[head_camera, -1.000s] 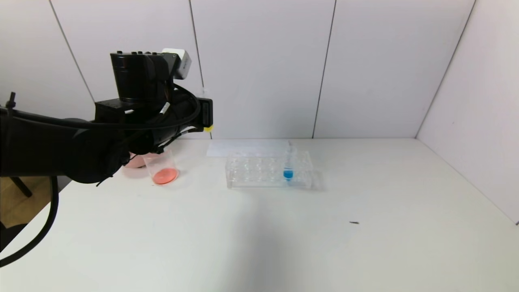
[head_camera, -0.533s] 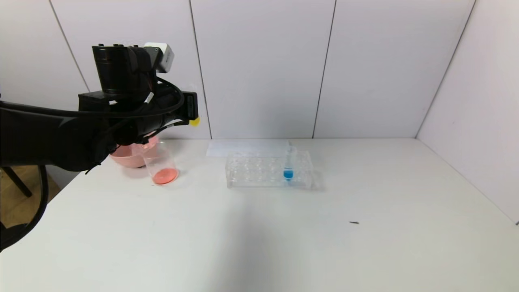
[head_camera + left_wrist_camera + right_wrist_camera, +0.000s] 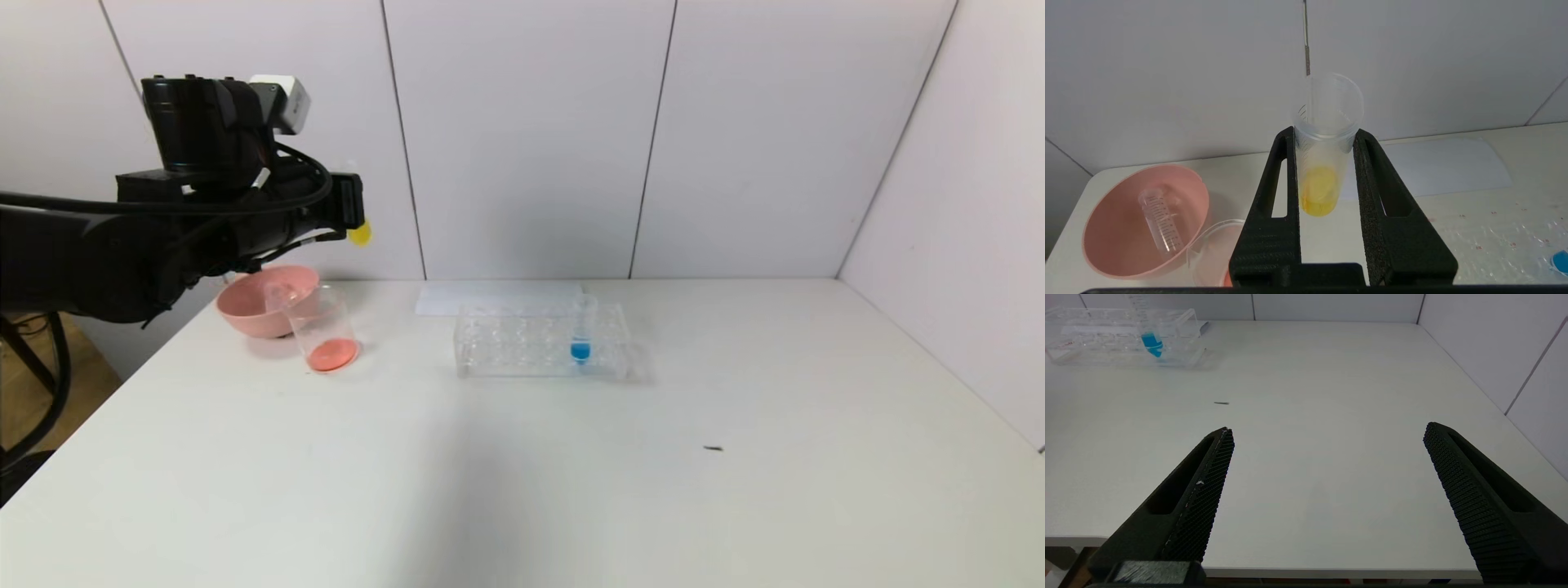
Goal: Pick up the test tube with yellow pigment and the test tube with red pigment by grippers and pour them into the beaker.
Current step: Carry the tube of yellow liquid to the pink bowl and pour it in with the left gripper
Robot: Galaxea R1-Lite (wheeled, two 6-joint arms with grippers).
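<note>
1. The test tube with yellow pigment (image 3: 1319, 192) is pinched between the fingers of the left pincer (image 3: 1325, 171), held in the air above the beaker (image 3: 324, 331).
2. The beaker stands on the bench (image 3: 522, 474) with red-orange liquid at its bottom, touching the pink bowl (image 3: 253, 298) behind it.
3. An empty clear tube (image 3: 1159, 222) lies in that bowl.
4. The clear rack (image 3: 543, 343), beside the beaker, holds a blue-liquid tube (image 3: 580, 331).
5. The right pincer (image 3: 1327, 465) is spread wide, far from the beaker, over the bench's near edge.
</note>
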